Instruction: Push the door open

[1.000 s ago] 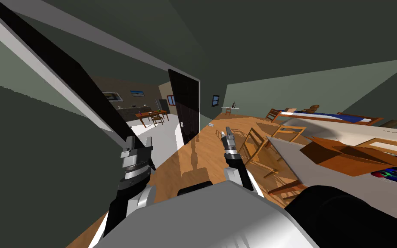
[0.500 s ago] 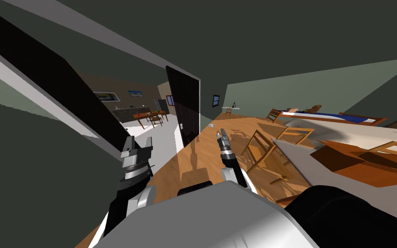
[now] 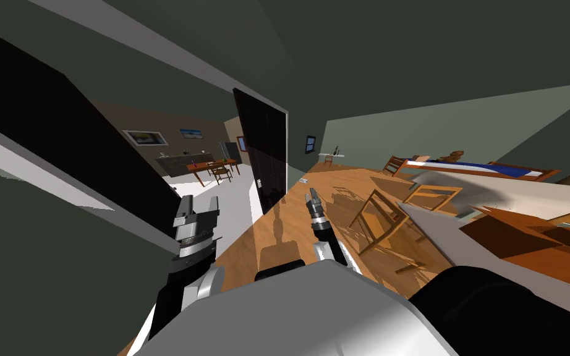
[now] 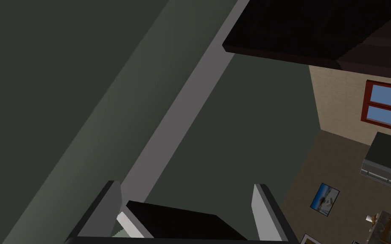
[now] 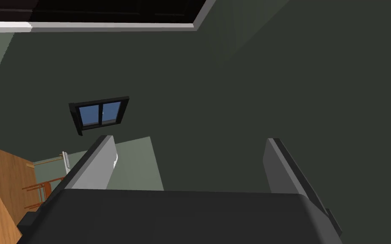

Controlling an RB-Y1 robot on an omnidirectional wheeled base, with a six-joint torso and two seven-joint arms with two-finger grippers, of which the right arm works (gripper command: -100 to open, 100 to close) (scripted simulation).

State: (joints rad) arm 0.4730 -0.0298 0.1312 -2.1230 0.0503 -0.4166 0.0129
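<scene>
A dark door leaf (image 3: 266,154) with a small white handle (image 3: 259,180) stands swung open ahead, at the doorway's right side. A long black panel (image 3: 61,142) with a white edge slants along the left and ends beside my left gripper (image 3: 197,209). That gripper (image 4: 186,207) is open, and a black slab end with a white strip (image 4: 177,220) lies low between its fingers. Whether they touch it I cannot tell. My right gripper (image 3: 310,196) hangs over the wooden floor near the door leaf's foot, open (image 5: 190,165) and holding nothing.
Through the doorway lies a white-floored room with a dining table and chairs (image 3: 212,167). To my right are tipped-looking wooden chairs (image 3: 379,219), a grey table (image 3: 450,238) and a bed with a blue cover (image 3: 475,167). A small window (image 3: 310,143) is on the far wall.
The black panel on the left now shows much broader, and more of the room beyond is visible. My view has moved slightly forward, the near furniture on the right sliding right. The right gripper drifted left; the left one barely moved.
</scene>
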